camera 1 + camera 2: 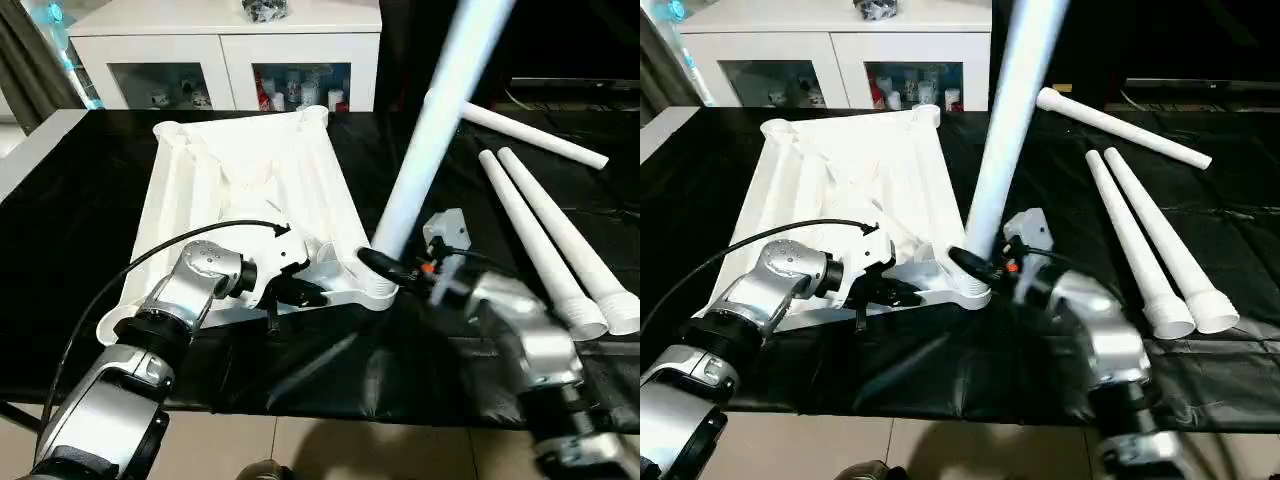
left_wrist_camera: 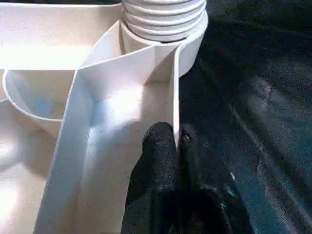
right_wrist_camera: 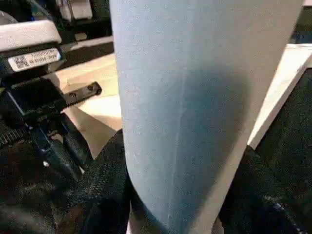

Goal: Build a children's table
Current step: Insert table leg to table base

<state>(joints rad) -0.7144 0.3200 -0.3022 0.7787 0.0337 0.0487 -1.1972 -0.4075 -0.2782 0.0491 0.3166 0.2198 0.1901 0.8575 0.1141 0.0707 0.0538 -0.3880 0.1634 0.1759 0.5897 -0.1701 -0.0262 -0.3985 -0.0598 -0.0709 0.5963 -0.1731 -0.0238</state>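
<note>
The white top lies ribs-up on the black counter. The left pincer is pinched on its near rim. Beside it, the right pincer holds a leg standing in the corner socket. Three legs lie right of the top.

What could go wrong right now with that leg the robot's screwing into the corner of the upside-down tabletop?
1. The leg leans rather than standing straight in the corner socket, so its threads might cross or jam.
2. The left gripper pinches only a thin rib of the tabletop; turning force could slip it and let the top rotate.
3. The right gripper holds the leg low, so the tall upper part could sway.
</note>
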